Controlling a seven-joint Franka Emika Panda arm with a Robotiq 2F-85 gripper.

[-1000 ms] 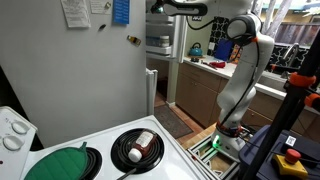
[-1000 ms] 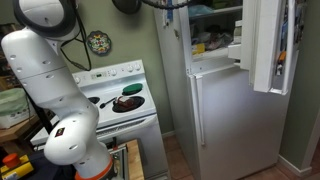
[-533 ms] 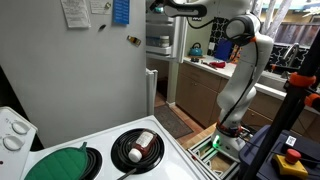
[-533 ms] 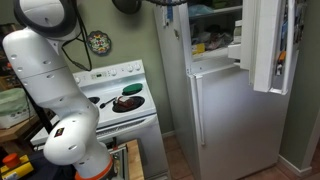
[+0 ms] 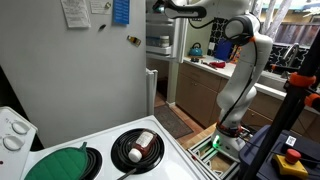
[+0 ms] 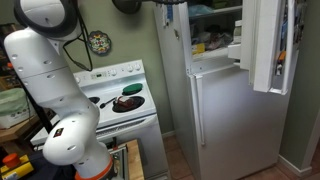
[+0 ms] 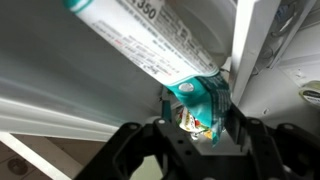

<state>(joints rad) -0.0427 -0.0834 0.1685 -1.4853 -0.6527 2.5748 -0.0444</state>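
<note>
In the wrist view my gripper (image 7: 198, 118) has its two black fingers on either side of the teal end of a white and teal bag with printed text, and is closing on it. The bag sits inside the freezer. In the first exterior view the arm reaches up high, with the gripper (image 5: 157, 8) at the top of the fridge, in the open freezer compartment (image 6: 165, 4).
The freezer door (image 6: 270, 45) hangs open; the lower fridge door (image 6: 225, 120) is shut. A white stove (image 6: 125, 100) stands beside the grey fridge wall (image 5: 90, 70), with a bottle (image 5: 137, 148) and a green burner cover (image 5: 60, 165). A counter holds a kettle (image 5: 197, 48).
</note>
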